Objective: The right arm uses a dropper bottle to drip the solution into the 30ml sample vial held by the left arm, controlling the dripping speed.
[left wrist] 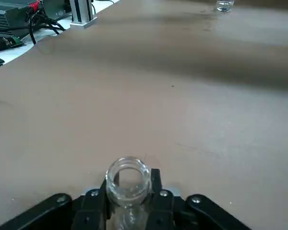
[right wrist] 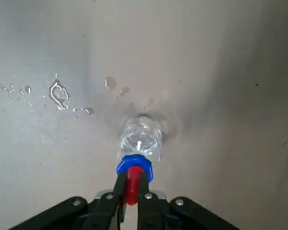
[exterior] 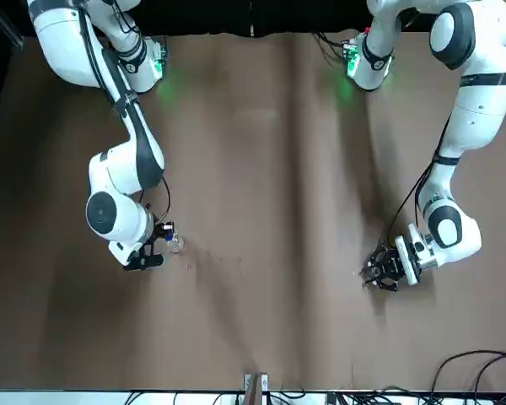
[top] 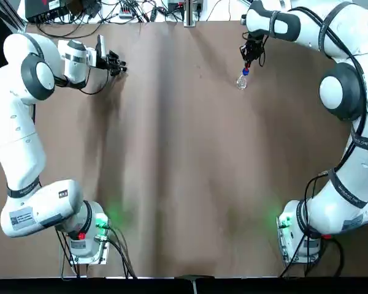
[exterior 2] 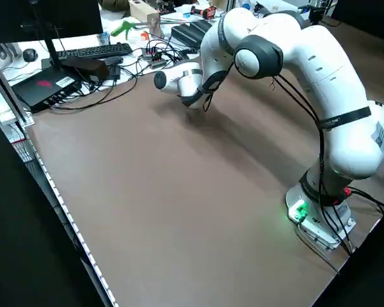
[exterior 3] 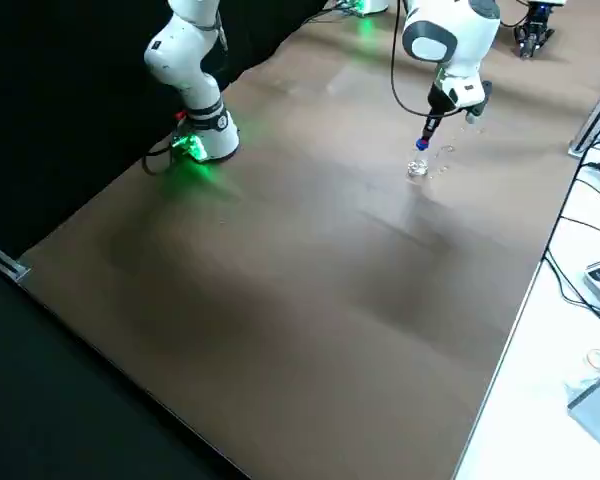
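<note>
My right gripper (right wrist: 131, 184) is shut on the red dropper top (right wrist: 130, 188) of the dropper bottle (right wrist: 140, 140), above its blue collar. The bottle hangs upright, its base at or just above the brown table; contact is unclear. From overhead the bottle (top: 242, 80) is just right of centre, under the right gripper (top: 249, 61). My left gripper (left wrist: 128, 184) is shut on the clear 30ml sample vial (left wrist: 128, 176), whose open mouth shows between the fingers. The left gripper (top: 118, 64) is at the far left of the table, far from the bottle.
Spilled droplets (right wrist: 59, 93) lie on the table beside the bottle. Cables and electronics (top: 129, 9) line the far edge, with a metal post (left wrist: 81, 12) there. A keyboard (exterior 2: 93, 50) sits off the table. The table's brown surface (top: 184, 171) stretches between the arms.
</note>
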Controlling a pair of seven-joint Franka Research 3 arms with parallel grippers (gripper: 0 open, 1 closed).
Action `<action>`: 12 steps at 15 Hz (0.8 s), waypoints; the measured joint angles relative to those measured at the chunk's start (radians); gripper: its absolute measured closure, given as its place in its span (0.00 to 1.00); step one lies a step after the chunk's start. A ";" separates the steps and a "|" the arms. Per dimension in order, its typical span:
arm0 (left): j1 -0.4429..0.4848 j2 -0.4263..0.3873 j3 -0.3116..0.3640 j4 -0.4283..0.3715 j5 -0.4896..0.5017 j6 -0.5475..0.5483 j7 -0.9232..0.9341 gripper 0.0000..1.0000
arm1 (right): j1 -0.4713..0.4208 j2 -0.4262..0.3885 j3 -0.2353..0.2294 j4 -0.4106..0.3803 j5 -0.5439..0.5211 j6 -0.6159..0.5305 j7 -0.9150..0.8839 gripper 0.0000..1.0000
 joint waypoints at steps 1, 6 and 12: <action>0.000 0.000 0.000 0.000 0.000 0.000 0.000 0.68 | 0.000 0.000 0.000 0.000 0.000 0.000 0.000 0.87; 0.000 0.000 0.000 0.000 0.000 0.000 0.000 0.70 | 0.000 -0.006 -0.001 0.007 0.000 0.000 0.000 0.87; -0.004 -0.022 -0.003 0.006 0.000 0.000 0.000 0.70 | -0.001 -0.054 -0.002 0.014 0.000 -0.057 0.000 0.87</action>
